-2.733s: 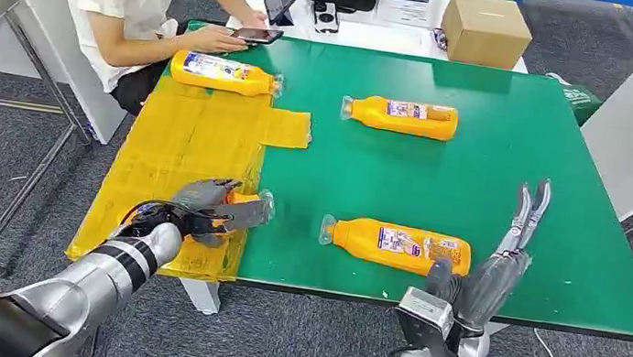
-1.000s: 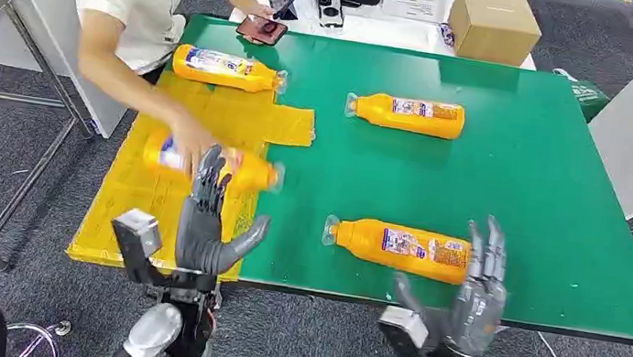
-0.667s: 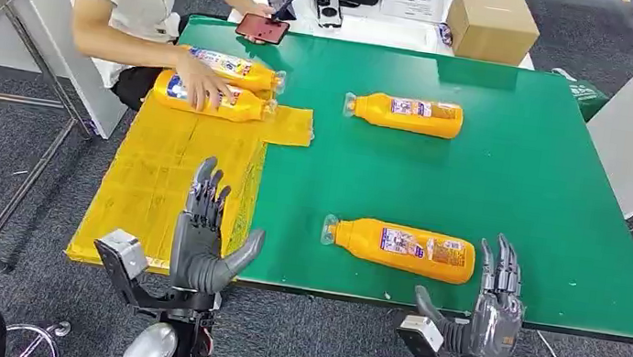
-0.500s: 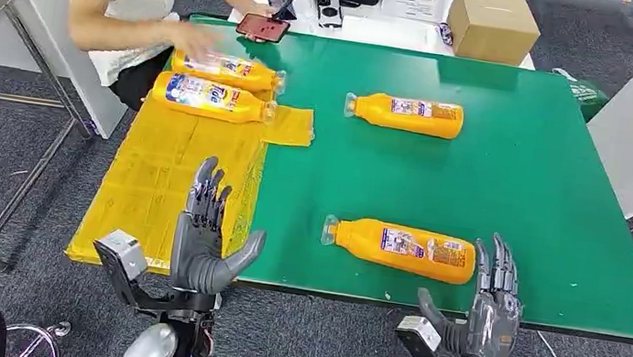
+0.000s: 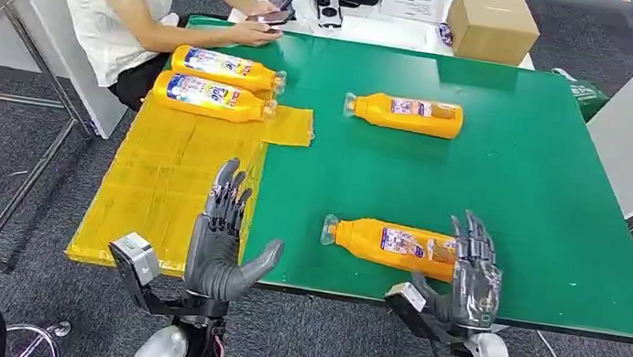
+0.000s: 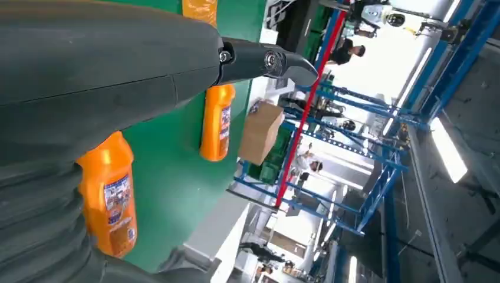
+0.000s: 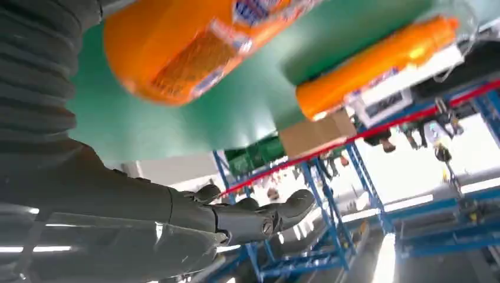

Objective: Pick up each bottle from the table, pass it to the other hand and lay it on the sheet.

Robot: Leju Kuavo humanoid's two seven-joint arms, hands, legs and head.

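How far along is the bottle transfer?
Done: two bottles lie on the yellow sheet. In hand: nothing; the right hand is raised, fingers apart, beside the near bottle; the left hand is open. Left: the near bottle and the far bottle, both on the green table.

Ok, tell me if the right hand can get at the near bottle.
Probably yes. The right hand is open right at the near bottle's base end, and nothing lies between them on the green table.
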